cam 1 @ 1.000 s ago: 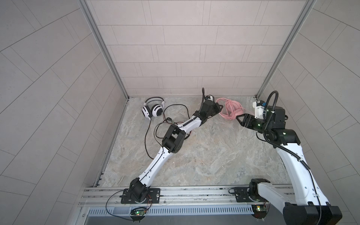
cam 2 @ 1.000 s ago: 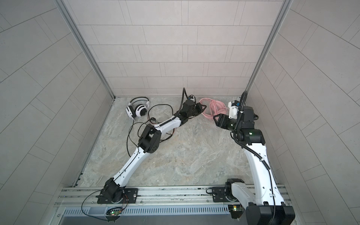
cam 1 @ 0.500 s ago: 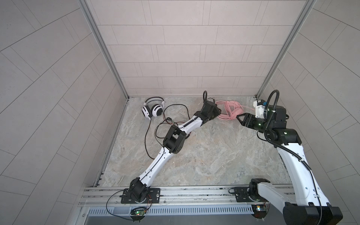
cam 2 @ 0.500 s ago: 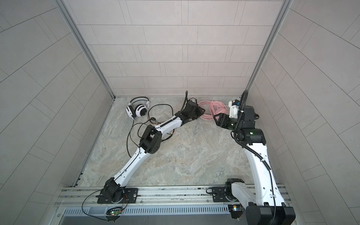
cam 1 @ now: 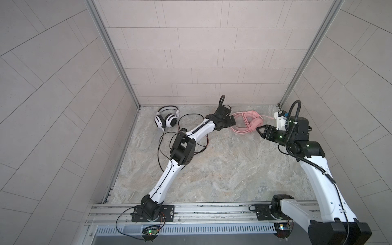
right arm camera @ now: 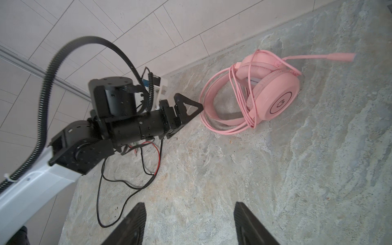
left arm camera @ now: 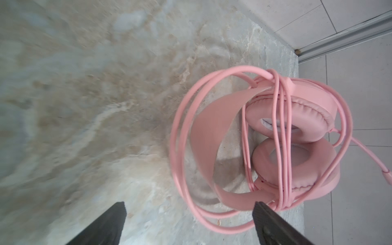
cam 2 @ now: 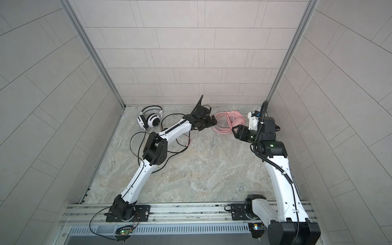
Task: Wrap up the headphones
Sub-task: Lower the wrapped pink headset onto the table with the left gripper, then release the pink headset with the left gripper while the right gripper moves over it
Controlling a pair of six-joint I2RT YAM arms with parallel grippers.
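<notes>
- pink headset (cam 1: 253,122) lies upper centre-right in both top views, its pink cable (left arm camera: 180,148) looped round band and cups; that one looks done, mic boom sticking out.
- white-and-black headset (cam 1: 167,119), upper left, has its black cable (cam 1: 158,151) sprawled loose over the surface (cam 1: 222,169): left to wrap.
- left jaws wide apart, empty, just beside the pink loops; right jaws apart, empty, near.

I'm seeing pink headphones (right arm camera: 277,99) wearing smooth matt plastic cups and wrinkled leather-like cushions, white-and-black headset (cam 1: 170,120) gleaming in glossy plastic, tabletop (cam 1: 222,169) looking like matt veined stone, metal rail (cam 1: 212,209) shining dully
</notes>
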